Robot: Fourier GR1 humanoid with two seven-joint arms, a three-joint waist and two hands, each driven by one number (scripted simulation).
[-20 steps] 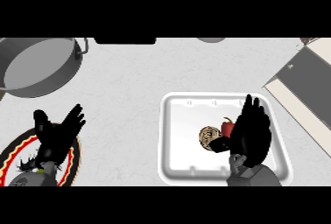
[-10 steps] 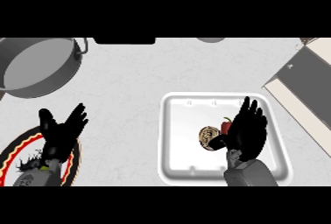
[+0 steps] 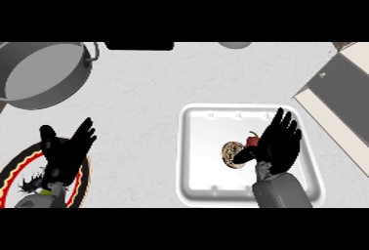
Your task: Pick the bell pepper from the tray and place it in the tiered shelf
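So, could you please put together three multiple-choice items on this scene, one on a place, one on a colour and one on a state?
1. Where does the bell pepper lie?
A. In the white tray
B. In the grey pot
C. On the bare counter

2. What colour is the bell pepper?
A. Green
B. Yellow
C. Red

3. How are the fingers of the right hand?
A. Curled into an empty fist
B. Straight and spread over the tray
C. Wrapped round the pot's handle

Key: 1 A, the pepper shows inside the tray's rim beside a round brown item; 2 C, its visible part is red with a dark stem; 3 B, the fingers fan out above the pepper, partly hiding it.
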